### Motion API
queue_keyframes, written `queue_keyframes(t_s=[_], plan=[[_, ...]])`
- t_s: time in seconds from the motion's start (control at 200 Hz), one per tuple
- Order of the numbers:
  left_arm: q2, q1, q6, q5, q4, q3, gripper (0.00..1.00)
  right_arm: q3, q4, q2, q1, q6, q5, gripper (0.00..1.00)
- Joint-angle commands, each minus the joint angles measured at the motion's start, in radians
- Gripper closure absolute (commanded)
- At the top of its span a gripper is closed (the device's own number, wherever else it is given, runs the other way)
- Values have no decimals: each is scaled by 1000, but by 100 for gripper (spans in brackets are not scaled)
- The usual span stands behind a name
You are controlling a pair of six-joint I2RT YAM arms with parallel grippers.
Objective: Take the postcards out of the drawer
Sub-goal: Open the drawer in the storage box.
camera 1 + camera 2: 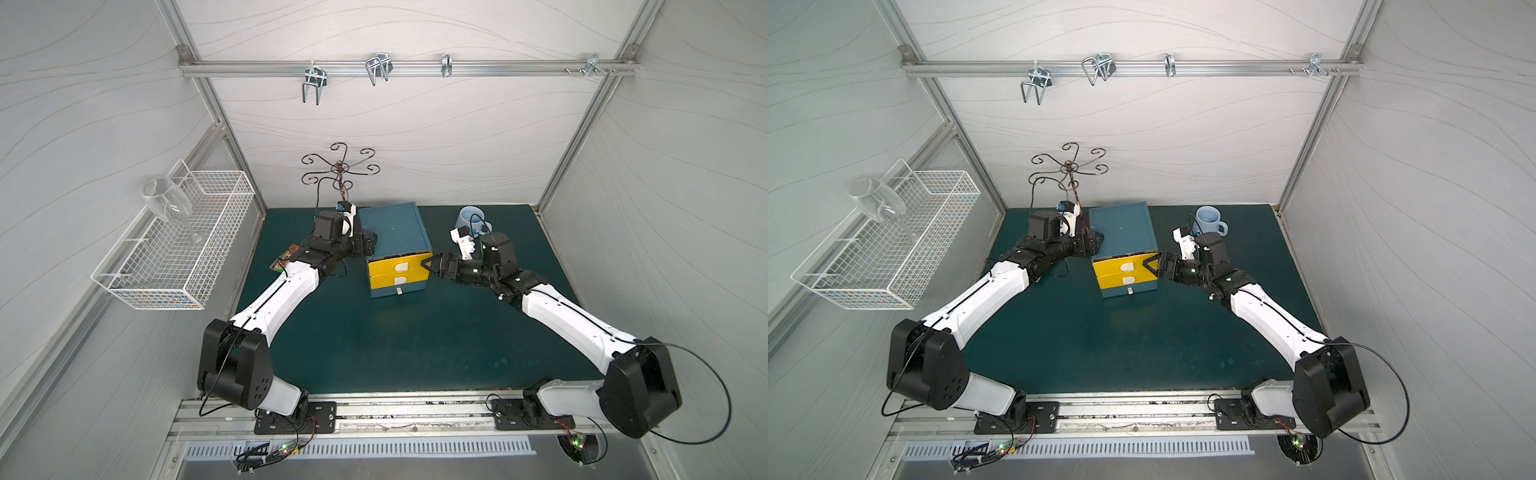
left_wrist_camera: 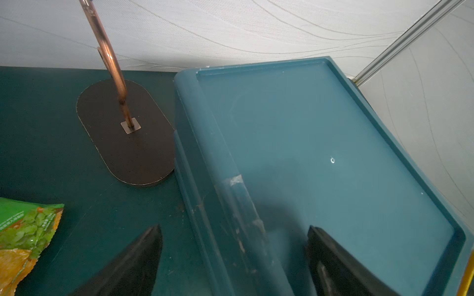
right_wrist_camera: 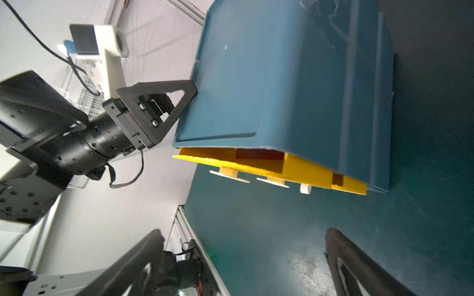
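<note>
The green worktop (image 1: pixel 374 345) holds a blue box (image 1: pixel 392 228). Its top yellow drawer (image 1: pixel 380 268) is out just a crack, with red postcards (image 3: pixel 259 154) inside. Left jaws stand apart over the box's edge; right jaws stand apart by the drawer. Pull before the box is held, and the box could slide.

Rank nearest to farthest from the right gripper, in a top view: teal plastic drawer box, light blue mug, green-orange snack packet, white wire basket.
1. Teal plastic drawer box: at the right gripper's tips.
2. Light blue mug: behind it, by the back wall.
3. Green-orange snack packet: beyond the box, beside the left arm.
4. White wire basket: on the left wall.
</note>
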Motion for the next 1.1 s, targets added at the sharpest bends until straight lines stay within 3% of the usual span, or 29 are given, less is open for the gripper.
queue_keyframes(t_s=[0.0,0.42,0.715,0.93,1.096], plan=[[48,-7,-20,-38,-59,17,8,-18,77,24,17,119,-36,2],[54,-9,-64,-14,-44,-6,9,-86,282,102,74,365,-37,6],[56,-11,-79,-2,-34,-24,9,-135,436,138,111,533,36,10],[53,-9,-79,0,-38,-32,9,-213,693,200,132,681,92,15],[49,-9,-78,6,-37,-37,9,-245,776,192,161,683,177,16]])
